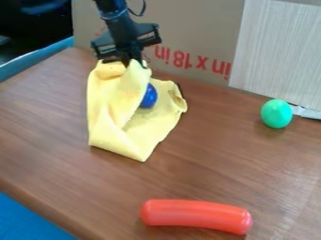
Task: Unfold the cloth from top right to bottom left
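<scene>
As I see it from here, the gripper [130, 60] pinches the raised top of the yellow cloth [116, 105], whose body lies toward six o'clock from it; the unfolding pull should go, I think, toward seven o'clock.

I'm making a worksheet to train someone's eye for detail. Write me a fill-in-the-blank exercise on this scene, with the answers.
1. The black two-finger gripper holds up part of the soft, thin cloth, whose colour is ____.
2. A smooth, rounded object partly covered by the cloth is coloured ____.
3. In the view, the smooth green egg-shaped object is to the ____ of the cloth.
4. The long, smooth red sausage-shaped object lies nearest the view's ____ edge.

Missing words: yellow; blue; right; bottom.
</scene>
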You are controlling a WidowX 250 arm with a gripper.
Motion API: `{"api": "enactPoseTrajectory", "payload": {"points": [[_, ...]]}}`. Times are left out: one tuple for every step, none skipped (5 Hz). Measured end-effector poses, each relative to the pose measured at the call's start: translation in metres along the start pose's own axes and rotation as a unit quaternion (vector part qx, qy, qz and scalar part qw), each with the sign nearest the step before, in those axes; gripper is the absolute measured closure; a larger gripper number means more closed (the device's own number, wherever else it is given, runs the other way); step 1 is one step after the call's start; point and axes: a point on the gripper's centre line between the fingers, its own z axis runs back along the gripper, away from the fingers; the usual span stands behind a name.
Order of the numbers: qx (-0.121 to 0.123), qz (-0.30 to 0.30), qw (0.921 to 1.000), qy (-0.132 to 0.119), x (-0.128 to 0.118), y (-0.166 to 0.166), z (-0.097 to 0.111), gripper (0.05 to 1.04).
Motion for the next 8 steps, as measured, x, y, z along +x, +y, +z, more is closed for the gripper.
{"api": "enactPoseTrajectory", "payload": {"points": [[-0.019, -0.004, 0.9997, -0.018, -0.006, 0.017, 0.006, 1.028], [-0.04, 0.003, 0.9984, -0.041, -0.005, 0.037, 0.019, 1.028], [-0.047, 0.019, 0.9979, -0.041, -0.009, 0.062, 0.019, 1.028], [-0.046, 0.026, 0.9972, -0.052, -0.011, 0.084, 0.025, 1.028], [-0.03, 0.035, 0.9972, -0.059, -0.007, 0.104, 0.028, 1.028], [-0.012, 0.047, 0.9972, -0.057, -0.01, 0.122, 0.027, 1.028], [0.009, 0.071, 0.9963, -0.049, -0.016, 0.14, 0.022, 1.028], [0.033, 0.097, 0.9935, -0.049, -0.023, 0.155, 0.019, 1.028]]}}
